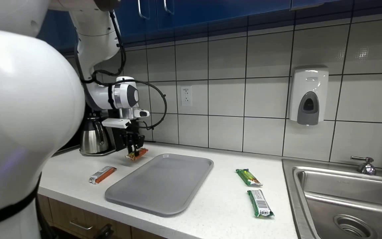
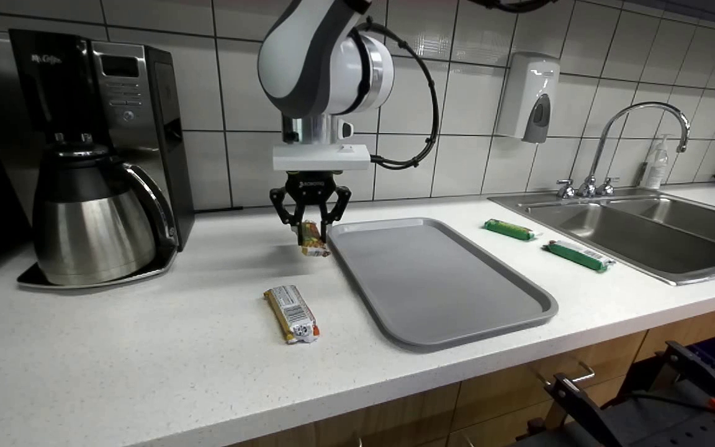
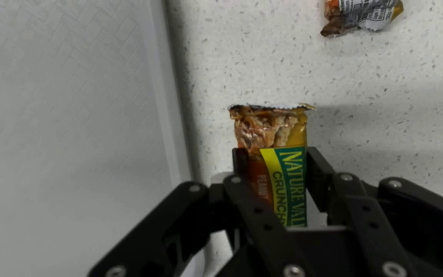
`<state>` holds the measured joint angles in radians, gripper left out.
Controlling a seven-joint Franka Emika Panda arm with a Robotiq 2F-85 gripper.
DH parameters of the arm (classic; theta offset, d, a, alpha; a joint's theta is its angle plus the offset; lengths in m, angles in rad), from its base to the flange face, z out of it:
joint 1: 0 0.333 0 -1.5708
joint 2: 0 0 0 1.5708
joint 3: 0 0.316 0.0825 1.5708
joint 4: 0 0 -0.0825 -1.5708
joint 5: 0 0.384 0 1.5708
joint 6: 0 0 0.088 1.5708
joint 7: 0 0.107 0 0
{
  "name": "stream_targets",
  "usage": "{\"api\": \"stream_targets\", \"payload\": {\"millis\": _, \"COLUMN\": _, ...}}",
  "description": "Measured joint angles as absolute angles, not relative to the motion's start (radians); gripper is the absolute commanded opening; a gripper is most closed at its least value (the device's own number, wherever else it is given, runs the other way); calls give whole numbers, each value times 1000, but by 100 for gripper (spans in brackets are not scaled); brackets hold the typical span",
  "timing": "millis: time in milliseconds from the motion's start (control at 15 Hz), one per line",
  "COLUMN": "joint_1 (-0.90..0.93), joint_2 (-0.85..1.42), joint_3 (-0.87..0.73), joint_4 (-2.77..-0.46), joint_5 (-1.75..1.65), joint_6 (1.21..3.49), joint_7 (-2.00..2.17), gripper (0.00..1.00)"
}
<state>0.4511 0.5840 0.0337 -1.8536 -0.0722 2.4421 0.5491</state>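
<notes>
The gripper (image 2: 312, 236) is clamped on an orange snack bar (image 3: 283, 173), its fingers (image 3: 317, 169) pressing opposite long sides. The bar is just outside the tray (image 2: 432, 273), beside its rear corner, and appears to hang slightly above the counter (image 2: 146, 372). For a sound hold, apply even, moderate pressure: the wrapper (image 3: 267, 130) looks slick and the contents are probably brittle. Centre the grip along the bar's length so that neither end droops. Allow clearance at the tray's raised rim (image 3: 164, 92), which runs close to one finger; contact there could twist the bar. A second snack bar (image 1: 102, 175) lies on the same side of the tray, nearer its front; avoid brushing it. The counter is a flat, speckled white surface. On the tray's opposite side lie a green bar (image 2: 509, 230) and, nearer the front, another green bar (image 2: 578, 256), with a steel sink (image 1: 293, 186) beyond them. A coffee maker (image 2: 128, 112) stands past the held bar, away from the tray. Behind the tray, a tiled wall (image 1: 224, 96) carries a power outlet (image 1: 186, 96) and a soap dispenser (image 1: 310, 94); blue cabinets (image 1: 211, 13) hang above.
</notes>
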Motion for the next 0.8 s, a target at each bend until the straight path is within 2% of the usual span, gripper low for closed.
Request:
{"api": "stream_targets", "payload": {"millis": 400, "joint_1": 463, "joint_2": 633, "joint_3": 43, "joint_4": -1815, "joint_5": -72, "joint_6": 2442, "joint_7": 549, "gripper": 16}}
{"api": "stream_targets", "payload": {"millis": 467, "joint_1": 465, "joint_2": 640, "joint_3": 43, "joint_4": -1810, "joint_5": -72, "joint_6": 2442, "joint_7": 549, "gripper": 66}}
{"api": "stream_targets", "payload": {"millis": 533, "joint_1": 466, "joint_2": 647, "joint_3": 43, "joint_4": -1803, "joint_5": -72, "joint_6": 2442, "joint_7": 549, "gripper": 66}}
{"api": "stream_targets", "payload": {"millis": 600, "joint_1": 468, "joint_2": 653, "joint_3": 43, "joint_4": -1797, "joint_5": -72, "joint_6": 2441, "joint_7": 549, "gripper": 72}}
{"api": "stream_targets", "payload": {"millis": 800, "joint_1": 474, "joint_2": 668, "joint_3": 43, "joint_4": -1781, "joint_5": -72, "joint_6": 2441, "joint_7": 549, "gripper": 95}}
